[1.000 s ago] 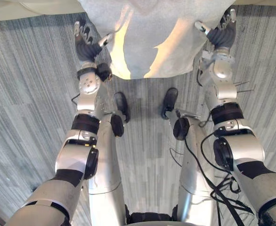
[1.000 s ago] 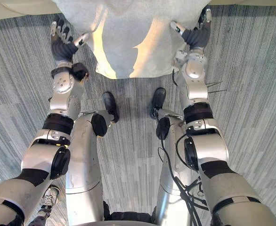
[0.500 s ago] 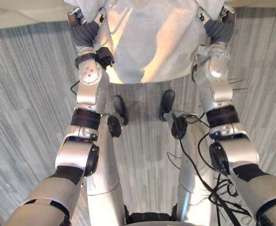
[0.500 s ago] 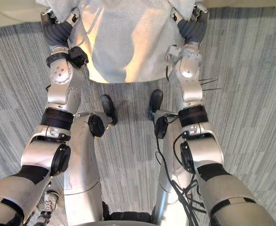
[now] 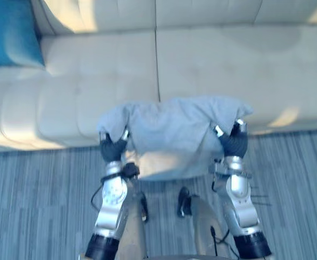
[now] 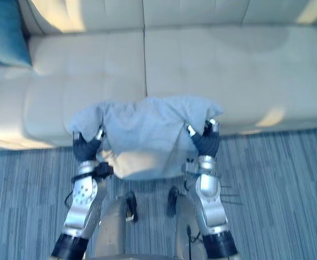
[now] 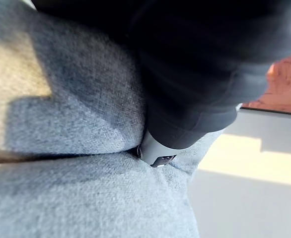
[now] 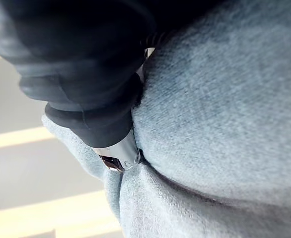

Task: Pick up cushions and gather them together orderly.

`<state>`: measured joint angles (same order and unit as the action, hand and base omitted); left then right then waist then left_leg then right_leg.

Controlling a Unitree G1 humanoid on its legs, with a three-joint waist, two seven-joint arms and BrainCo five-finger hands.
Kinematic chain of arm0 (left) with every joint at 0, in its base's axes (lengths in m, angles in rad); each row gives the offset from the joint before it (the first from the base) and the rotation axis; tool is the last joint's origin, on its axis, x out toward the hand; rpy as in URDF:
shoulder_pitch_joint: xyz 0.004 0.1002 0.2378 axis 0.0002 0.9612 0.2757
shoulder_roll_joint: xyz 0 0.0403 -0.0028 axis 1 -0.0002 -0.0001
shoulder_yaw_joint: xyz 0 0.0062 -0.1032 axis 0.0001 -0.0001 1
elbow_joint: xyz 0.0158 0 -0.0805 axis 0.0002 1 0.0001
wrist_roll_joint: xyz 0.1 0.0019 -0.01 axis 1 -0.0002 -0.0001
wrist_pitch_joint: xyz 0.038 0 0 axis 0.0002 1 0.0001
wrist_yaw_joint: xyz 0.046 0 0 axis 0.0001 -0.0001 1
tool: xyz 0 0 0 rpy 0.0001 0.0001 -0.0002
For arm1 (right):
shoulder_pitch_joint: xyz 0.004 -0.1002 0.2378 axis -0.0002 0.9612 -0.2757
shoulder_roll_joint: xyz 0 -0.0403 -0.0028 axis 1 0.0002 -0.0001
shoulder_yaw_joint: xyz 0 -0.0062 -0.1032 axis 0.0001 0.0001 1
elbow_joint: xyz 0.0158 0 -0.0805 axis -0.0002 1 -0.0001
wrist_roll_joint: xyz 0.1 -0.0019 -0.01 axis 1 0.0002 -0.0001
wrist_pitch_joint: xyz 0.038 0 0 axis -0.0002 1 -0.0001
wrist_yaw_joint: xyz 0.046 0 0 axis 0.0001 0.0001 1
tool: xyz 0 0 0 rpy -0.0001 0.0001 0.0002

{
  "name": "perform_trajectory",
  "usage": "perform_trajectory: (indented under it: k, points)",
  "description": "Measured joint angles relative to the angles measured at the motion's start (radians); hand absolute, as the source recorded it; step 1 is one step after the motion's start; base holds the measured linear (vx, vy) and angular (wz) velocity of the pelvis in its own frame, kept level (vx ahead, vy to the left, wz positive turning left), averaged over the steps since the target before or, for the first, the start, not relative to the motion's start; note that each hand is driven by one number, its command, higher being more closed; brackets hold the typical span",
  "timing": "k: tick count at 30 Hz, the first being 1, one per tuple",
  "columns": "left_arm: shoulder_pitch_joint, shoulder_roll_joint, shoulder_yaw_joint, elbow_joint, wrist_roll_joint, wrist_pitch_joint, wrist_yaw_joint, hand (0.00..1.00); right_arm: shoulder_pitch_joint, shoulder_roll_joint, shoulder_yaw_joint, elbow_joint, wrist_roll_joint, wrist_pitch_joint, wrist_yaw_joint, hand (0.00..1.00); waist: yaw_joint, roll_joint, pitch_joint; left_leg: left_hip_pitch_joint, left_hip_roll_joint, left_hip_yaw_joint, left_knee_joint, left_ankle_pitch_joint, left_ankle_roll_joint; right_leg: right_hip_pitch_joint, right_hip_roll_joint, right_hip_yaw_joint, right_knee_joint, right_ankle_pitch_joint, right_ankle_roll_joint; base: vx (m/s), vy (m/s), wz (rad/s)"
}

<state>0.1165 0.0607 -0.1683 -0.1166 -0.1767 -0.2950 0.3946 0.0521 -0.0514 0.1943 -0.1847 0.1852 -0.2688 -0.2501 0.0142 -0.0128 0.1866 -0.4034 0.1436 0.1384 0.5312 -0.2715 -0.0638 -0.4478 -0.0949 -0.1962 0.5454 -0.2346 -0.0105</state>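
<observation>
A grey cushion [image 5: 172, 132] hangs in the air between both hands, in front of the cream sofa [image 5: 212, 59]. My left hand [image 5: 112, 149] grips its left edge with fingers curled into the fabric [image 7: 86, 129]. My right hand [image 5: 234, 143] grips the right edge the same way, its fingers dug into the grey cloth [image 8: 225, 114]. A blue cushion [image 5: 10, 32] leans at the sofa's far left end.
The sofa's seat stretches across the view, its front edge just beyond the held cushion. Grey striped carpet [image 5: 34, 206] lies below and to both sides.
Both hands have closed on the grey cushion and hold it above the floor. The view has tilted up, bringing the sofa and blue cushion into sight.
</observation>
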Motion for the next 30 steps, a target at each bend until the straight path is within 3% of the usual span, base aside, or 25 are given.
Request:
perform_trajectory:
  k: [3,9,11,14,15,16,18,19,20,21,22,23,24,26,28,29,30]
  points:
    - [0.025,0.004,-0.001,0.017,0.000,-0.002,-0.024,1.00,0.003,-0.035,0.000,0.033,0.000,0.000,0.028,1.00,0.001,0.012,-0.024,0.100,-0.014,-0.008,-0.135,0.050,-0.002,0.113,0.009,-0.027,-0.136,0.045,0.005,0.19,-0.011,0.19]
    - [0.087,0.026,-0.018,0.036,0.000,-0.007,-0.047,1.00,-0.020,-0.051,0.007,0.075,-0.038,0.003,0.041,1.00,0.002,0.014,-0.073,0.256,-0.006,0.058,-0.220,0.042,0.012,0.255,0.042,0.027,-0.267,0.101,0.012,0.15,0.062,-0.29]
    - [0.103,0.027,-0.022,0.038,0.000,-0.007,-0.056,1.00,-0.063,-0.070,0.012,0.108,-0.039,0.003,0.044,1.00,0.001,0.017,-0.075,0.288,-0.005,0.088,-0.218,0.019,0.025,0.246,0.041,0.054,-0.222,0.100,0.013,0.09,0.126,-0.57]
    - [0.104,0.053,-0.039,0.053,0.000,0.009,-0.075,1.00,-0.095,-0.089,0.009,0.172,-0.041,0.003,0.044,1.00,-0.005,0.012,-0.072,0.346,-0.019,0.116,-0.219,-0.021,0.037,0.139,0.002,0.073,0.073,0.090,0.030,0.03,0.136,-0.23]
    - [0.110,0.071,-0.043,0.054,0.003,0.021,-0.084,1.00,-0.094,-0.088,0.009,0.196,-0.043,0.004,0.044,1.00,-0.012,0.012,-0.069,0.380,-0.028,0.113,-0.216,-0.041,0.049,0.090,-0.025,0.071,0.208,0.112,0.026,0.08,0.062,0.11]
    - [0.122,0.083,-0.044,0.054,0.013,0.025,-0.087,1.00,-0.093,-0.088,0.009,0.224,-0.053,0.009,0.047,1.00,-0.023,0.027,-0.066,0.408,-0.028,0.108,-0.216,-0.061,0.057,0.067,-0.032,0.062,0.266,0.070,0.029,0.10,0.041,0.11]
    - [0.123,0.083,-0.043,0.051,0.023,0.024,-0.087,1.00,-0.093,-0.088,0.009,0.241,-0.073,0.014,0.058,1.00,-0.022,0.031,-0.071,0.416,-0.025,0.099,-0.217,-0.086,0.061,0.023,-0.027,0.059,0.186,0.039,0.043,0.13,-0.008,0.10]
    - [0.122,0.083,-0.043,0.051,0.025,0.023,-0.087,1.00,-0.093,-0.090,0.009,0.243,-0.074,0.016,0.059,1.00,-0.023,0.032,-0.070,0.416,-0.023,0.095,-0.220,-0.092,0.057,0.007,-0.022,0.060,0.129,0.040,0.044,0.18,-0.071,0.20]
    - [0.122,0.087,-0.044,0.052,0.026,0.024,-0.087,1.00,-0.090,-0.103,0.008,0.244,-0.076,0.023,0.060,1.00,-0.029,0.038,-0.068,0.424,-0.020,0.076,-0.240,-0.096,0.042,-0.013,0.000,0.075,-0.051,0.083,0.055,0.25,-0.124,0.37]
    - [0.122,0.091,-0.048,0.052,0.032,0.026,-0.090,1.00,-0.083,-0.112,0.005,0.244,-0.076,0.026,0.060,1.00,-0.038,0.031,-0.071,0.439,-0.021,0.061,-0.264,-0.092,0.022,-0.006,0.013,0.094,-0.222,0.160,0.056,0.29,-0.147,0.50]
    - [0.122,0.096,-0.057,0.053,0.033,0.026,-0.090,1.00,-0.079,-0.113,0.003,0.244,-0.076,0.028,0.060,1.00,-0.047,0.029,-0.072,0.451,-0.022,0.050,-0.276,-0.091,0.001,0.002,0.017,0.107,-0.284,0.224,0.062,0.45,-0.232,0.69]
    - [0.118,0.087,-0.081,0.073,0.035,0.029,-0.099,1.00,-0.064,-0.140,-0.011,0.244,-0.076,0.035,0.060,1.00,-0.058,0.072,-0.071,0.480,-0.001,0.010,-0.293,-0.101,-0.028,0.021,0.039,0.107,-0.273,0.311,0.038,0.51,-0.214,0.56]
    - [0.115,0.071,-0.093,0.079,0.038,0.036,-0.111,1.00,-0.053,-0.144,-0.035,0.243,-0.077,0.045,0.059,1.00,-0.055,0.099,-0.075,0.485,0.026,-0.015,-0.298,-0.076,-0.068,0.013,0.049,0.082,-0.221,0.270,0.017,0.51,-0.220,0.48]
    - [0.088,0.053,-0.105,0.105,0.042,0.038,-0.133,1.00,-0.036,-0.144,-0.074,0.242,-0.079,0.053,0.060,1.00,-0.057,0.099,-0.075,0.441,0.032,-0.083,-0.201,-0.009,-0.096,0.019,0.041,0.052,-0.164,0.223,-0.009,0.41,-0.207,0.43]
    - [0.058,0.032,-0.109,0.135,0.041,0.039,-0.155,1.00,-0.015,-0.148,-0.100,0.226,-0.079,0.053,0.059,1.00,-0.052,0.098,-0.074,0.316,0.053,-0.100,0.084,0.090,-0.104,0.118,0.040,0.027,-0.243,0.212,-0.020,0.38,-0.200,0.42]
    - [0.058,0.030,-0.109,0.137,0.041,0.039,-0.158,1.00,-0.014,-0.148,-0.100,0.221,-0.079,0.053,0.059,1.00,-0.051,0.097,-0.073,0.285,0.066,-0.096,0.165,0.091,-0.101,0.154,0.044,0.023,-0.274,0.212,-0.020,0.33,-0.131,0.22]
    - [0.058,0.031,-0.114,0.138,0.041,0.038,-0.163,1.00,-0.002,-0.149,-0.101,0.192,-0.078,0.052,0.058,1.00,-0.051,0.097,-0.073,0.219,0.087,-0.056,0.287,0.073,-0.076,0.226,0.047,0.012,-0.333,0.212,-0.020,0.36,-0.111,0.15]
